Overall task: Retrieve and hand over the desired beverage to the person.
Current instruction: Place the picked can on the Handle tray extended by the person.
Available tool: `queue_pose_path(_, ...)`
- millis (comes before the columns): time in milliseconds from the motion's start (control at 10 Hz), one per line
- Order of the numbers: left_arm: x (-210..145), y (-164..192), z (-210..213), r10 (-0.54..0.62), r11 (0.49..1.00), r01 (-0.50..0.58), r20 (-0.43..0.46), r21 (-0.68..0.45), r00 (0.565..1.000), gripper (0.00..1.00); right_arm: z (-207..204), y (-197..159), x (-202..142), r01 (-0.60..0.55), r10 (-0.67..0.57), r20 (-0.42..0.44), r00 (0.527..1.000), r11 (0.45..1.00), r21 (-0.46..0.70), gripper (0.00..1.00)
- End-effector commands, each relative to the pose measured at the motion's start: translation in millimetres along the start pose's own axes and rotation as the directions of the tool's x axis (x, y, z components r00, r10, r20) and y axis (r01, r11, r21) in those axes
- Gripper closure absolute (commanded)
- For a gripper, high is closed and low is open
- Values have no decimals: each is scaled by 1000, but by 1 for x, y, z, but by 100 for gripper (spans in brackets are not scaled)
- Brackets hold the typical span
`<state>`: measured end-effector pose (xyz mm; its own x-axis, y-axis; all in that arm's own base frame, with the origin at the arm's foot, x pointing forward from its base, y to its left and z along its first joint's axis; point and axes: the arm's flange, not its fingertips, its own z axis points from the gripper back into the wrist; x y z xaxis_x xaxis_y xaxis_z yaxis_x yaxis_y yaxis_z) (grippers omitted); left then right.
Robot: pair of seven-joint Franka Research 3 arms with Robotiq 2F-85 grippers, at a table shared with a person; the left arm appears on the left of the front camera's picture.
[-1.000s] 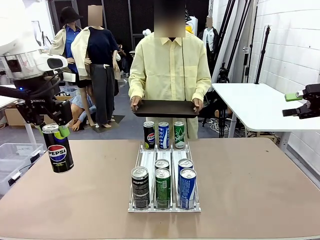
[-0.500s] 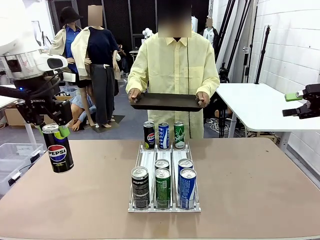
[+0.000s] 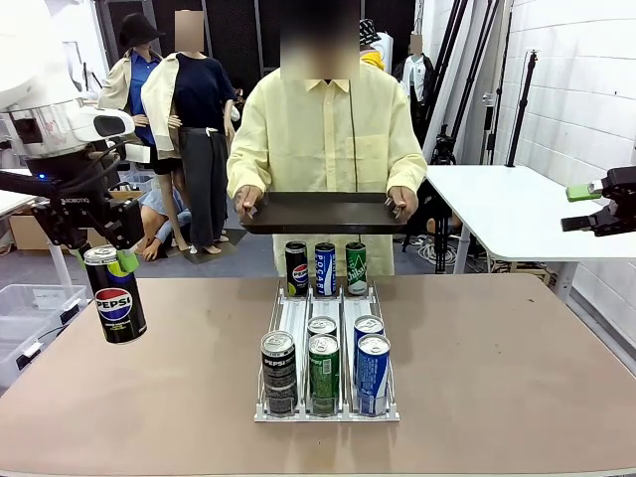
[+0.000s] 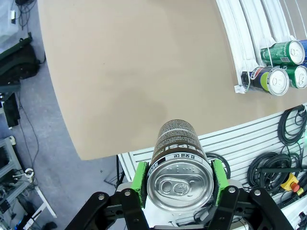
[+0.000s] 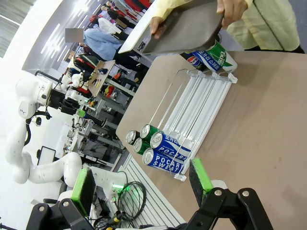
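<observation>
My left gripper (image 3: 107,263) is shut on a black Pepsi can (image 3: 116,303) and holds it upright in the air over the table's left edge. In the left wrist view the green pads (image 4: 140,179) clamp the can (image 4: 175,139) just below its top, so the left gripper (image 4: 178,181) is full. The person (image 3: 323,139) in a pale-yellow shirt stands at the far side and holds a dark tray (image 3: 323,214) level with both hands. My right gripper (image 3: 584,207) hangs open and empty at the far right; its fingers (image 5: 199,175) stand wide apart, and the tray (image 5: 182,28) is far off.
A white can rack (image 3: 298,316) sits mid-table, with several cans at its near end (image 3: 323,373) and three at its far end (image 3: 325,268). A white side table (image 3: 507,209) stands at the right. A clear bin (image 3: 25,308) is on the floor at the left.
The person has shifted a little to the left and brought the tray slightly lower. Both arms and the Pepsi can have stayed still.
</observation>
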<state>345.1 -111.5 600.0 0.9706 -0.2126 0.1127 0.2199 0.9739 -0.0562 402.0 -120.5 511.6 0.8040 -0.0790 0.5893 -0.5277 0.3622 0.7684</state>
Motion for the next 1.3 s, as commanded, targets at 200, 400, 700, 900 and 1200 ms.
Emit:
queue_pose_path(200, 1, 0, 7, 9, 1000, -9, 4, -1, 1000, 100, -1, 0, -2, -8, 8, -1, 1000, 1000, 3, 0)
queue_pose_path(400, 1, 0, 7, 9, 1000, -9, 4, -1, 1000, 100, -1, 0, -2, -8, 8, -1, 1000, 1000, 3, 0)
queue_pose_path(700, 1, 0, 7, 9, 1000, -9, 4, -1, 1000, 100, -1, 0, -2, -8, 8, -1, 1000, 1000, 3, 0)
queue_pose_path(900, 1, 0, 7, 9, 1000, -9, 4, -1, 1000, 100, -1, 0, -2, -8, 8, -1, 1000, 1000, 3, 0)
queue_pose_path(1200, 4, 0, 6, 19, 1000, -18, 43, -13, 999, 100, -1, 0, -2, -8, 8, -1, 1000, 1000, 3, 0)
